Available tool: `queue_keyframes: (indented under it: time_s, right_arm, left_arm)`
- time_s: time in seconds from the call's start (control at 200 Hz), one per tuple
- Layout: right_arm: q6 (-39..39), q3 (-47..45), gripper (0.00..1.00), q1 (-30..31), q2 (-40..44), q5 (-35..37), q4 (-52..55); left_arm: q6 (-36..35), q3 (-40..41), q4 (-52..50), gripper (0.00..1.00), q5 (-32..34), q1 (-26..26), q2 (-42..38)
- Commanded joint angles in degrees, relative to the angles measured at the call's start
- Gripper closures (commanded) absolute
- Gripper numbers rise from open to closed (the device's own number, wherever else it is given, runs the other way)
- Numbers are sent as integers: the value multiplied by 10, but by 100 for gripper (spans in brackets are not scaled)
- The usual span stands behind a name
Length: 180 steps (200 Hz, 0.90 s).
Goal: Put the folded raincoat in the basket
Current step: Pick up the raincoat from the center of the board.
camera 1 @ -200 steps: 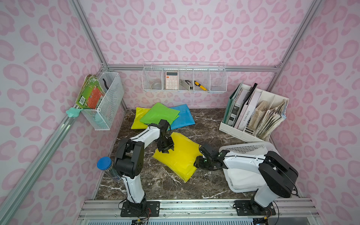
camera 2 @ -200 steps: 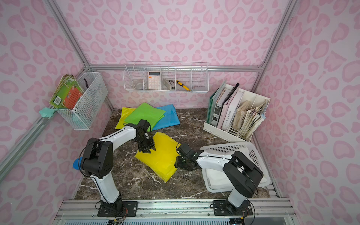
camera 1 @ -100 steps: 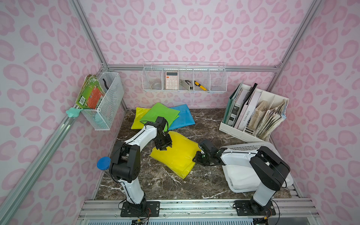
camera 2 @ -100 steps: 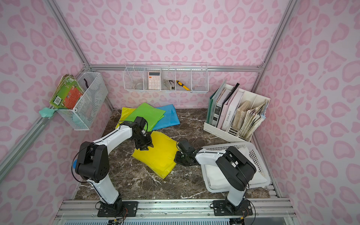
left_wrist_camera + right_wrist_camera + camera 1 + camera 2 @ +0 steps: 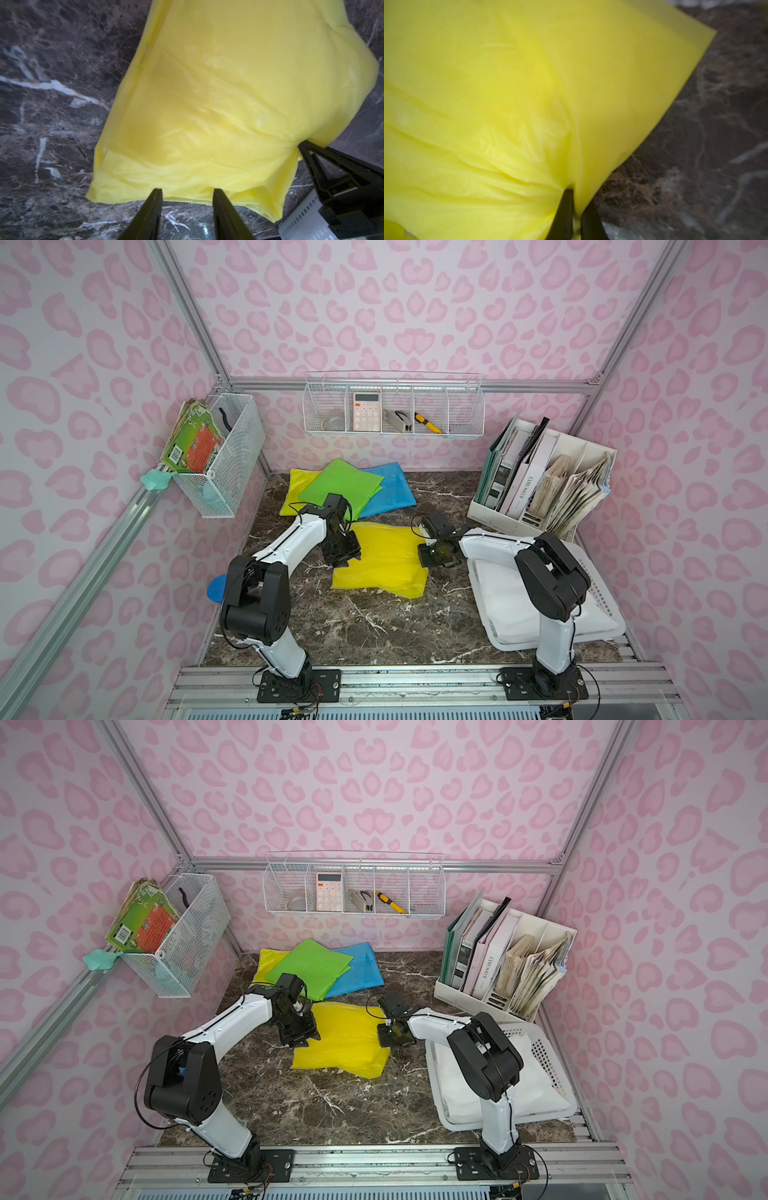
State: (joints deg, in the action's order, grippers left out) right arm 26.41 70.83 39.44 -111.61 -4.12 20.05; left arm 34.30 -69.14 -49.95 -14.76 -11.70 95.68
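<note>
Nearest us, on the right, the basket [image 5: 600, 589] sits on the table [image 5: 374, 626] with a white bundle [image 5: 503, 601] lying in it. Just beyond it and to its left we find the raincoat [image 5: 386, 564], yellow, spread on the table between the two arms. It is outside the basket, near its far left corner but not touching it.

The right gripper [image 5: 424, 560] is at the raincoat's basket-side edge. In the right wrist view we see its fingers [image 5: 566, 207] drawn almost together with a fold of the yellow film pinched between them. The left gripper [image 5: 343, 553] is at the opposite edge. In the left wrist view its fingers [image 5: 149, 212] stand apart, tips at the hem, with nothing clamped between them.

Farther back, a pile [image 5: 340, 485] of green, blue and yellow folded sheets lies against the back wall, apart from the raincoat. At the back right stands a file organiser [image 5: 540, 472], and wire baskets [image 5: 395, 406] hang on the walls.
</note>
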Motion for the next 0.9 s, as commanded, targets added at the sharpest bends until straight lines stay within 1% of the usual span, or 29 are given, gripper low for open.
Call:
queue_keyframes:
  time_s: [0.0,0.075,0.21,0.395,0.49,0.715,0.895]
  right_arm:
    - [-89,11,83,-4,-3,39,59]
    - [-111,17,81,-7,5,44,59]
    - [-121,16,76,-22,16,33,53]
    - [-119,20,55,-34,23,-3,52]
    - [-112,23,49,-34,28,-1,53]
    - [-90,20,45,-43,42,-12,51]
    - [-78,18,45,-52,42,-31,46]
  left_arm:
    - [-4,17,3,53,-3,0,-12]
    - [0,30,6,52,-8,0,-23]
    - [8,56,22,51,-22,0,-42]
    - [12,71,24,49,-22,0,-52]
    - [15,75,31,48,-27,0,-58]
    - [19,83,49,48,-34,0,-48]
    - [17,53,52,48,-19,2,-13]
